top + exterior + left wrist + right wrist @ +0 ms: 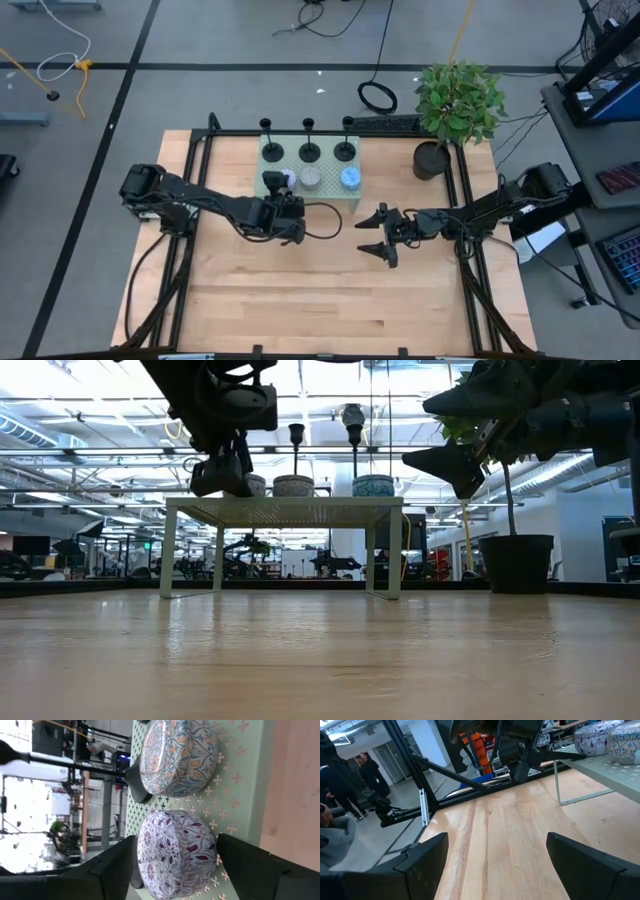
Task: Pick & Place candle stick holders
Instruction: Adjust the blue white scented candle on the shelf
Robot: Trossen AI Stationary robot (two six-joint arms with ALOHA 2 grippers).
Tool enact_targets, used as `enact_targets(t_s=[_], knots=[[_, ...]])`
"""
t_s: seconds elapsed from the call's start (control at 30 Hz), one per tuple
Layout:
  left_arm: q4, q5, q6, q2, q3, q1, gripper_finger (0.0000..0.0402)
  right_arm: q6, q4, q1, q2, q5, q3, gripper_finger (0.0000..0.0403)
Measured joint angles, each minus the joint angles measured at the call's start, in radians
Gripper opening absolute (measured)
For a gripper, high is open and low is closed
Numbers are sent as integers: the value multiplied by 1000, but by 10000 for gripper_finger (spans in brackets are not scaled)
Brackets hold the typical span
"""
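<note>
Three black candle stick holders [271, 152] [309, 152] [344, 152] stand upright on their disc bases along the far row of the green stand [325, 203]. One holder's base [135, 782] also shows in the left wrist view. In the stand's near row sit a purple-patterned round pot [175, 852], a grey-patterned one [311, 178] and a blue one [350, 178]. My left gripper [283, 192] is open at the stand's near left corner, with its fingers on either side of the purple pot. My right gripper [378, 235] is open and empty above the bare table, to the right of the stand.
A black plant pot [432, 160] with a leafy plant [460, 100] stands at the table's far right. Black frame rails [463, 190] run along the table's sides. Bare wood [320, 290] lies on the near side of the stand. People [365, 765] stand in the room beyond the table.
</note>
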Motion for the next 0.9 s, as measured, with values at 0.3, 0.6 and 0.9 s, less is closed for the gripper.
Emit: enact_targets(t_s=[0.3,0.6,0.9], knots=[[-3,-32,46,2,-2,-46,309,-2,0,0,0,0,0,329],[-4,-15,59,-138,-3,-87,310,-3,11,-1,0,1,-1,329],[-2,96,-1,-390,-4,-153,310,-90,15,-2,-30,4,-1,324]])
